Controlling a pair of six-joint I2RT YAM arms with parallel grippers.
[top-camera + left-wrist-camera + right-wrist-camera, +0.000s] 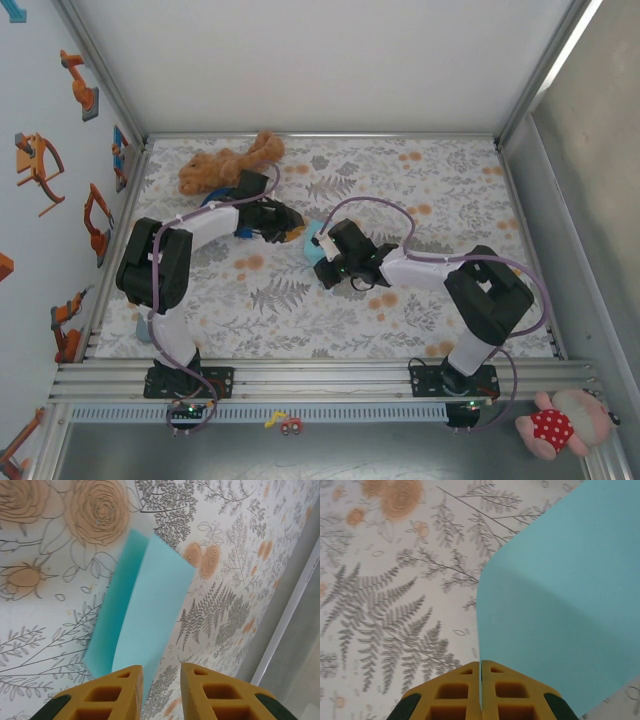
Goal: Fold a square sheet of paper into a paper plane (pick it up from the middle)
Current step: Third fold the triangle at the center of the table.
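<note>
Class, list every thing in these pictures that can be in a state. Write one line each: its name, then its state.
right tool, shut on the sheet of paper
left tool, open, the paper's end at its gap
sheet of paper, folded over, pinched at one edge
brown plush toy, lying down, not held
pink plush toy, lying down, not held

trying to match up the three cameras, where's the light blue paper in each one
top external: paper at mid-table, between the two arms' tips.
left wrist: paper at centre frame, folded over, reaching down to the left claw.
right wrist: paper on the right half, its edge pinched in the right claw.
shared landmark: the floral tablecloth under it.
</note>
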